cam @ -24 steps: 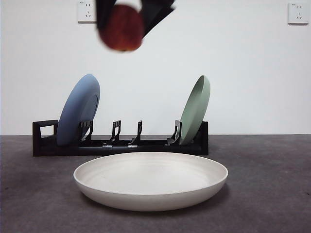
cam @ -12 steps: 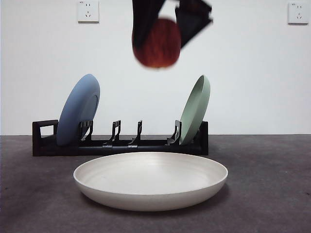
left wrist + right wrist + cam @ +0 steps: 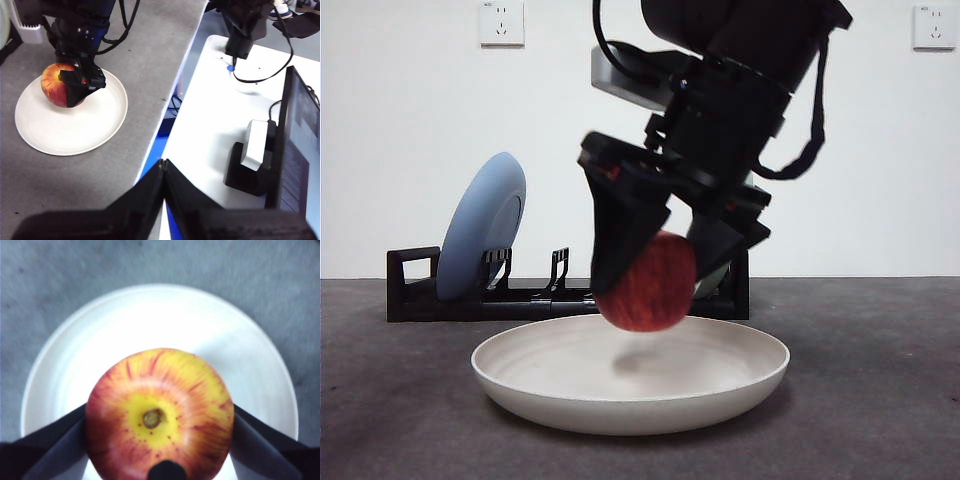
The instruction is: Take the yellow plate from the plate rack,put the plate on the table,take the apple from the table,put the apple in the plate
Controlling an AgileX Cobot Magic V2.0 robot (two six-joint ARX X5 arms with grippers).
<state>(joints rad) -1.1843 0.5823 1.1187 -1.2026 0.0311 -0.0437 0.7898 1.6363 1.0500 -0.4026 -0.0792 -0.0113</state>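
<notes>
Front view: right gripper (image 3: 655,285) fingers clamp the apple (image 3: 648,283) just above the yellow plate (image 3: 630,373), hiding most of the green plate (image 3: 715,275). One blue plate (image 3: 482,238) stands in the plate rack (image 3: 415,285) behind. Dark grey surface (image 3: 880,400), white wall.

Left wrist view: left gripper (image 3: 163,170) fingers closed together, empty, over the surface's edge.

Right wrist view: one apple, stem up, over the plate's middle.

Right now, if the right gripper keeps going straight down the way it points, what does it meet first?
The yellow plate. The right gripper holds the apple just above the plate's inner floor, so the apple's underside would probably touch there first.
</notes>
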